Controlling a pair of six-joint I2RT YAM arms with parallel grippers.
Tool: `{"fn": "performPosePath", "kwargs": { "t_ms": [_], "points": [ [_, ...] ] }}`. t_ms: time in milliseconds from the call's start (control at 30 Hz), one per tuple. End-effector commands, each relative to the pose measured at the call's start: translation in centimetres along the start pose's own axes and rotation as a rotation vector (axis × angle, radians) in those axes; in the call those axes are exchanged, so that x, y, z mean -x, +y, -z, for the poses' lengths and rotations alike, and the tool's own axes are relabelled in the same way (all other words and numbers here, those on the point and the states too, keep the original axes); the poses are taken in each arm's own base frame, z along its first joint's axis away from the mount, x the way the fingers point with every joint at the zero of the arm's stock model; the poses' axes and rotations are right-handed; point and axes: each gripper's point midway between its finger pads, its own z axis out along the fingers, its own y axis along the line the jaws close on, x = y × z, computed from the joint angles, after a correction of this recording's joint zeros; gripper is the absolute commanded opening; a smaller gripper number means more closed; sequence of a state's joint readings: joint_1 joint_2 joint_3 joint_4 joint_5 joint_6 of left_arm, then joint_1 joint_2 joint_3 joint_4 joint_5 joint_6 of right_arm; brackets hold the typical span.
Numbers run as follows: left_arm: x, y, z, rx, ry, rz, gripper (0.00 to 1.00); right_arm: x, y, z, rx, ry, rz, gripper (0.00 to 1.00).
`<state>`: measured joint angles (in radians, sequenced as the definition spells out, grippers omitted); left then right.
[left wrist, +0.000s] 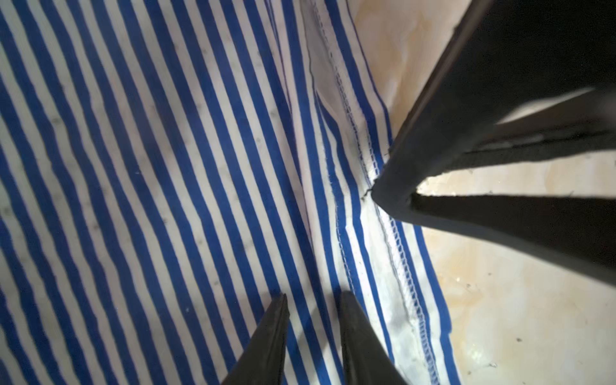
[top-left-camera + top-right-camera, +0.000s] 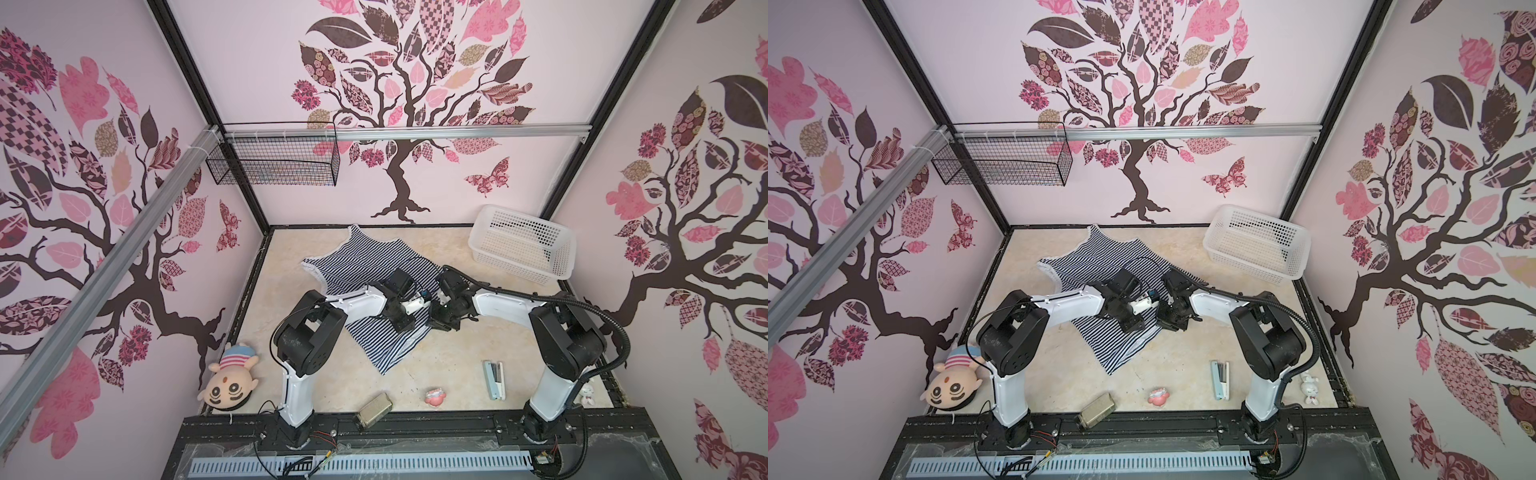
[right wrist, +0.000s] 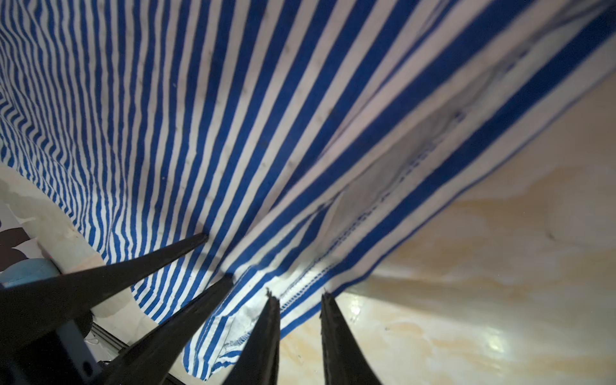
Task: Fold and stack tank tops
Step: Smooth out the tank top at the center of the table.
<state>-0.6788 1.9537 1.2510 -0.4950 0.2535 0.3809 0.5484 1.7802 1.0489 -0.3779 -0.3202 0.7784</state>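
Left claw (image 1: 315,296): narrow gap, tips on tank top (image 2: 361,266).
Right claw (image 3: 299,296): narrow gap, astride hem (image 3: 310,281).
Likely best: pinch both layers, lift evenly.

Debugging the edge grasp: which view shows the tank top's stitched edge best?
Left wrist: the tank top's stitched edge runs sharp and well lit across the frame. The right wrist view shows a short clear stretch at the right gripper, the rest blurred. In both top views the stitching is too small to make out.
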Motion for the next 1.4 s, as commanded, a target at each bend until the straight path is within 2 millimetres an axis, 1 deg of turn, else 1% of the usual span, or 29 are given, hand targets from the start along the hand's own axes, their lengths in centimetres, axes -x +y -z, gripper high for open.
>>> {"fn": "performPosePath", "kwargs": {
  "t_ms": [0,100,300,633,900,1067,1367],
  "points": [
    [-0.5,1.0,-1.0,0.041,0.024,0.017,0.31,0.8,2.0,1.3,0.039,-0.025,0.034,0.26],
    [-0.6,1.3,-1.0,0.043,0.023,0.028,0.31,1.1,2.3,1.3,0.043,-0.027,0.035,0.26],
    [-1.0,0.9,-1.1,0.022,0.030,0.025,0.30,1.5,2.6,0.8,0.042,-0.026,0.032,0.26],
    [-1.3,0.3,-0.9,-0.001,0.026,0.024,0.30,1.1,2.2,0.0,0.037,-0.005,0.020,0.26],
    [-1.3,0.1,-0.8,-0.014,0.021,0.026,0.30,1.5,2.4,-0.9,0.040,-0.001,0.014,0.26],
    [-1.2,0.0,-0.8,-0.018,0.018,0.027,0.30,1.6,2.1,-1.5,0.031,0.002,0.012,0.27],
    [-1.6,-0.2,-0.9,-0.025,0.021,0.025,0.30,1.8,2.0,-2.0,0.022,0.003,0.009,0.27]
  ]
}}
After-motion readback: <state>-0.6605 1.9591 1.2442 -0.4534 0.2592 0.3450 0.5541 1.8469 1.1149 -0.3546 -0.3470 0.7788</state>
